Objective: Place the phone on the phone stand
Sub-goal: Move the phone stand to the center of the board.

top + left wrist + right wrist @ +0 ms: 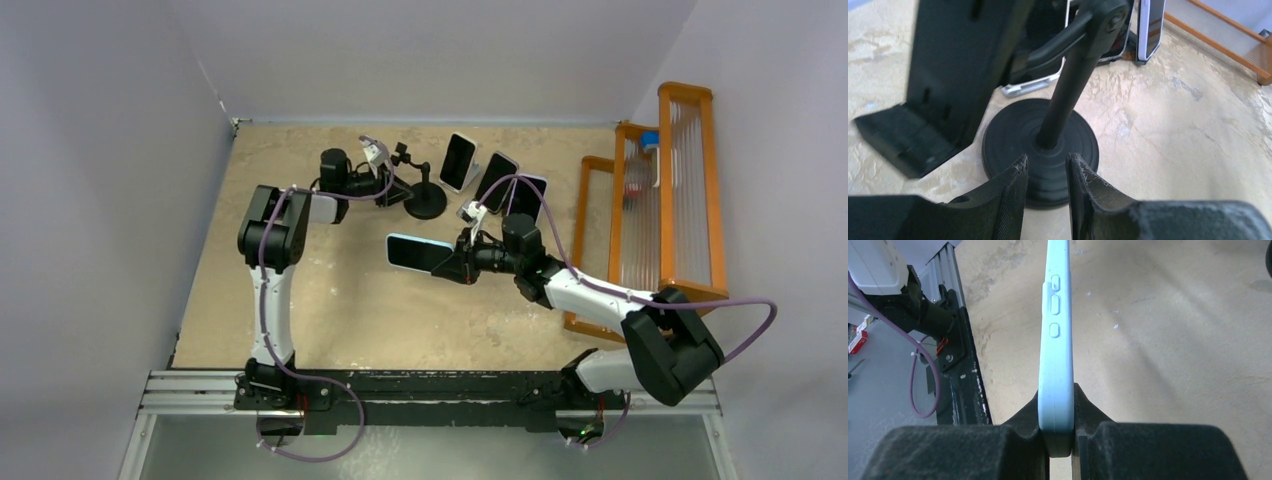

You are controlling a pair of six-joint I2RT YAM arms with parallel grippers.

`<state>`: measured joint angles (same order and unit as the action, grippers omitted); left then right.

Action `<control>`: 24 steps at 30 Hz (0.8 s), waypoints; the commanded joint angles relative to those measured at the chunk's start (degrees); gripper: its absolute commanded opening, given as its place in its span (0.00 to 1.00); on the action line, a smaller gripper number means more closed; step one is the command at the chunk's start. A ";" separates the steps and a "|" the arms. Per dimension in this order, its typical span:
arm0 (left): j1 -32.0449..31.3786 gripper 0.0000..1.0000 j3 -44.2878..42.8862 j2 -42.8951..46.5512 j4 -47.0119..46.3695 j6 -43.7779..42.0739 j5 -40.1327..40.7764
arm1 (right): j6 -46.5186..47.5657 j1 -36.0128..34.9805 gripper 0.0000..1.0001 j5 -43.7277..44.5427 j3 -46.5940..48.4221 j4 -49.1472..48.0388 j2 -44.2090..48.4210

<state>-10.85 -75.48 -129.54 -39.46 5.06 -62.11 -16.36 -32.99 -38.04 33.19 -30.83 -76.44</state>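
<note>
The phone [418, 252] has a light blue case and a dark screen. My right gripper [452, 264] is shut on its right end and holds it level above the middle of the table. In the right wrist view the phone [1055, 340] stands edge-on between the pads of the right gripper [1056, 407]. The phone stand [425, 201] is black, with a round base, a pole and a cradle [402, 153]. My left gripper [388, 189] is low beside the base, on its left. In the left wrist view the left gripper [1047, 164] is a little open, empty, over the base's [1008, 132] near edge, facing the pole [1068, 90]. The cradle plate [955, 65] hangs at the left.
Three other phones [458, 162] [495, 180] [527, 198] lean on stands at the back, right of the black stand. An orange wire rack [665, 200] runs along the right edge of the table. Grey walls close in the back and both sides.
</note>
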 commanded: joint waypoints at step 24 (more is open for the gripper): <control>-10.67 0.36 13.17 -0.98 -43.83 11.63 29.08 | 1.55 0.03 0.00 -2.19 2.07 -0.43 1.75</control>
<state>-20.86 -60.31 -130.50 -75.66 15.59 -37.50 -15.53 -32.99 -38.33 33.52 -27.44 -76.42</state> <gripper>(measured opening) 0.361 0.134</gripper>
